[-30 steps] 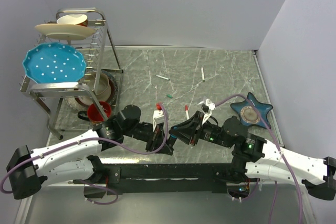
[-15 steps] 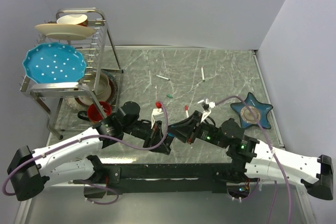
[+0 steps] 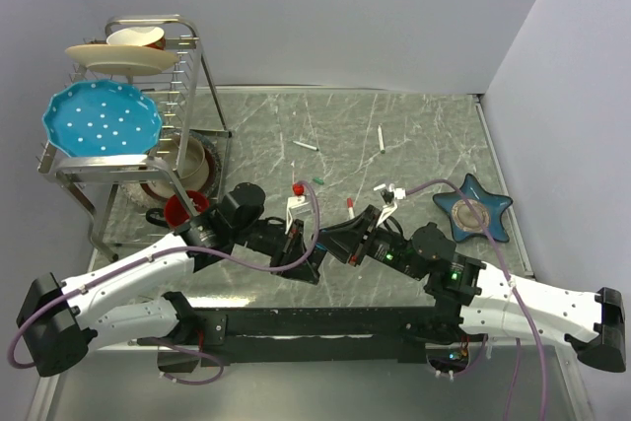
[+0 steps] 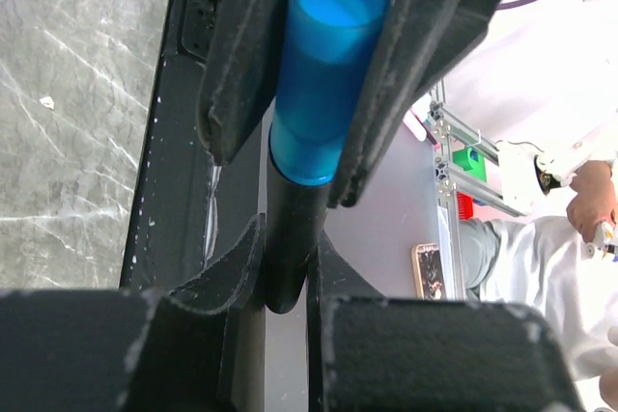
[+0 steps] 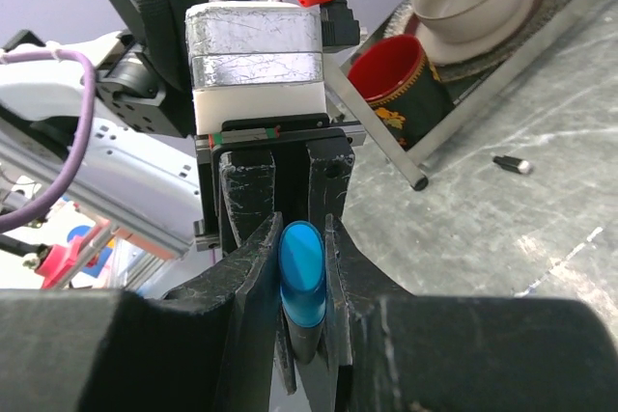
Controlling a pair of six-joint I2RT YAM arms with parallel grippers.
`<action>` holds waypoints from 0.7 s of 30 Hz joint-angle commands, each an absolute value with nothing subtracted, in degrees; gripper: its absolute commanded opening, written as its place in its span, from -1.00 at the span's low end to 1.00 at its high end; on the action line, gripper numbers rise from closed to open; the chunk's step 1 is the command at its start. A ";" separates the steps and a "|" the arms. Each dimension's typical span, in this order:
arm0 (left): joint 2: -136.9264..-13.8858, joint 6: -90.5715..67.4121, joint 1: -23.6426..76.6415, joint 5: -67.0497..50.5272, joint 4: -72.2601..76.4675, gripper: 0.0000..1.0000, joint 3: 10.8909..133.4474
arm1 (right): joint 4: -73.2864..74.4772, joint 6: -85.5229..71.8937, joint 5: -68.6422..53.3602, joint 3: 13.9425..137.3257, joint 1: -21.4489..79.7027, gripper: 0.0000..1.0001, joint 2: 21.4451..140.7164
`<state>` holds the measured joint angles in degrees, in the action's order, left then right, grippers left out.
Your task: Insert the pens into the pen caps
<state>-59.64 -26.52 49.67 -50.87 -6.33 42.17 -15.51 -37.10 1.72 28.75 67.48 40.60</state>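
The thick black pen (image 4: 290, 238) is held between both grippers above the table's near middle. My left gripper (image 4: 287, 238) is shut on its black barrel. My right gripper (image 5: 301, 238) is shut on the blue cap (image 5: 301, 272), which sits over the barrel's end; it also shows in the left wrist view (image 4: 326, 74). In the top view the left gripper (image 3: 312, 263) and right gripper (image 3: 331, 244) meet tip to tip, hiding the pen. Two thin white pens (image 3: 307, 145) (image 3: 381, 137) lie further back. A green cap (image 3: 318, 180) and a red-ended piece (image 3: 351, 207) lie between.
A wire dish rack (image 3: 193, 105) with a blue plate (image 3: 102, 120), bowls and a red mug (image 3: 183, 209) stands at the left. A blue star-shaped dish (image 3: 473, 212) sits at the right. A small black piece (image 5: 512, 164) lies by the rack's foot.
Both arms have shifted a little away from the near edge, still joined at the pen. The table items have not moved.
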 commanded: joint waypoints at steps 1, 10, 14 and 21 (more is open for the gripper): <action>-61.00 -31.64 41.84 -26.27 20.46 -0.98 52.74 | 4.32 -41.39 -32.96 26.54 78.66 -1.00 44.74; -60.47 -35.42 41.84 -30.58 22.41 -0.98 49.14 | 7.80 -45.96 -14.37 31.79 79.01 -0.92 39.91; -60.21 -35.16 41.84 -29.10 18.91 -0.98 45.98 | 14.41 -48.42 8.67 36.12 78.93 -0.14 36.31; -61.43 -34.89 42.45 -20.93 11.98 -0.98 45.52 | 13.87 -47.81 20.99 36.47 78.93 0.43 29.37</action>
<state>-60.29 -33.71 41.98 -33.76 10.50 42.59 8.75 -46.04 16.53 35.16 78.72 32.25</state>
